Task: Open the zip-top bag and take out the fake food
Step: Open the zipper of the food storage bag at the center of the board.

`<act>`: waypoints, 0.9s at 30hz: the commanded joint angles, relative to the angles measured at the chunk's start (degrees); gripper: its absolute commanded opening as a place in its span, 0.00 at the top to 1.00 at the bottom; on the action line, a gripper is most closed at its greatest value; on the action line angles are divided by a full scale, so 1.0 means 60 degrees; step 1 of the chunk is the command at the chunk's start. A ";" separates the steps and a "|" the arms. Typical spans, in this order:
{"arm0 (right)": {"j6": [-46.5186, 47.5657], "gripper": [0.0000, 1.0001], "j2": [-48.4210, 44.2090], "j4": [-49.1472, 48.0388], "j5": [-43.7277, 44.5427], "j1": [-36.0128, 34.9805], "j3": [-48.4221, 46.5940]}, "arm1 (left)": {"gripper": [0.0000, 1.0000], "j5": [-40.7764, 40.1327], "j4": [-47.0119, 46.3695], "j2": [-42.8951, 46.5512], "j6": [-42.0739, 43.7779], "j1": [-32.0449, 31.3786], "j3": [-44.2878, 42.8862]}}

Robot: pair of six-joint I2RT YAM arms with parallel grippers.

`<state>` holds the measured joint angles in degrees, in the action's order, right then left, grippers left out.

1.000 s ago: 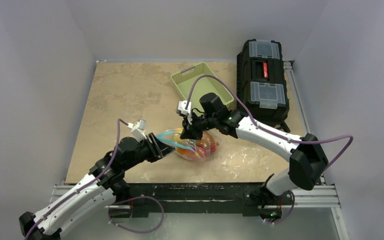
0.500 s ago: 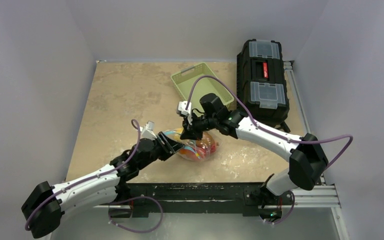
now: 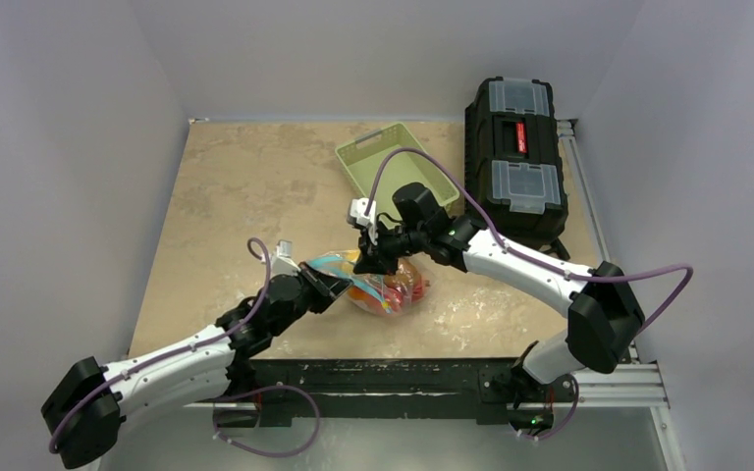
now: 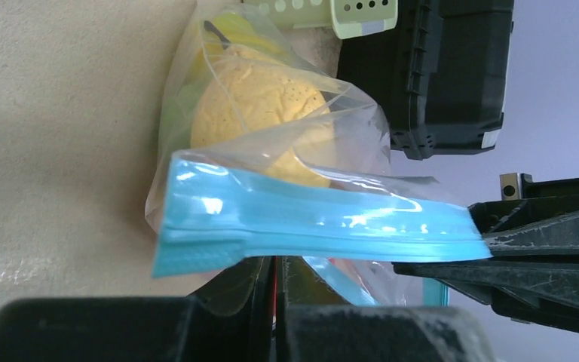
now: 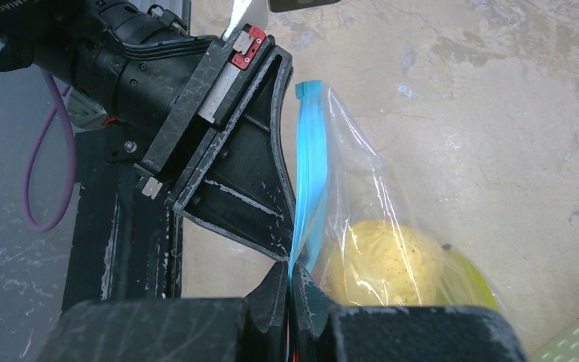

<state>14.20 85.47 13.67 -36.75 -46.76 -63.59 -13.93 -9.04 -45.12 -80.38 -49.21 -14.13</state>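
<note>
The zip-top bag [image 3: 385, 283] lies at the table's near middle, with fake food [image 3: 398, 287] inside it in red, orange and yellow. A pitted yellow fruit [image 4: 260, 98] presses against the clear film. My left gripper [image 4: 280, 260] is shut, its tips tucked under the teal zip strip [image 4: 309, 222] with clear film draped over one finger. From the other side, my right gripper [image 5: 290, 275] is shut on the same strip [image 5: 309, 173], edge-on between its tips. The two grippers almost touch at the bag's mouth [image 3: 353, 267].
A pale green basket [image 3: 393, 162] stands behind the bag. A black toolbox [image 3: 515, 157] sits at the back right. The table's near edge and metal rail [image 3: 393, 373] lie just below the bag.
My left arm reached right to the bag's mouth and its jaws closed at the zip strip. The left gripper came down a little. The right arm stayed put.
</note>
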 commanded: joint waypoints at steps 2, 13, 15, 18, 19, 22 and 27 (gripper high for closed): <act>0.0224 1.00 -0.0250 -0.0355 0.0653 0.0001 0.0140 | 1.00 -0.0031 -0.0078 0.0546 0.0438 -0.0016 0.0114; 0.0210 1.00 -0.0060 -0.0467 0.0342 -0.0005 0.0256 | 1.00 0.1404 0.4722 0.2814 0.1544 0.0038 -0.1026; 0.0199 1.00 -0.0001 -0.0345 0.0039 0.0001 0.0187 | 1.00 0.1572 0.5261 0.2825 0.1584 0.0052 -0.1025; 0.0178 1.00 0.0021 -0.0330 -0.0072 0.0001 0.0195 | 1.00 0.1856 0.5903 0.2824 0.1602 0.0057 -0.1064; 0.0169 1.00 0.0037 -0.0350 -0.0045 0.0001 0.0198 | 1.00 0.1911 0.6130 0.2870 0.1619 0.0050 -0.1134; 0.0165 1.00 0.0031 -0.0390 0.0015 0.0001 0.0198 | 1.00 0.1889 0.6971 0.3211 0.1794 0.0057 -0.1495; 0.0000 1.00 -0.0120 -0.0448 0.0126 0.0001 0.0116 | 1.00 0.2050 0.8061 0.3292 0.2243 0.0054 -0.2177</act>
<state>14.72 85.56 12.38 -35.53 -46.81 -61.65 -3.33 32.95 -25.47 -70.43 -49.15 -22.11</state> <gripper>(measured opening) 0.004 0.005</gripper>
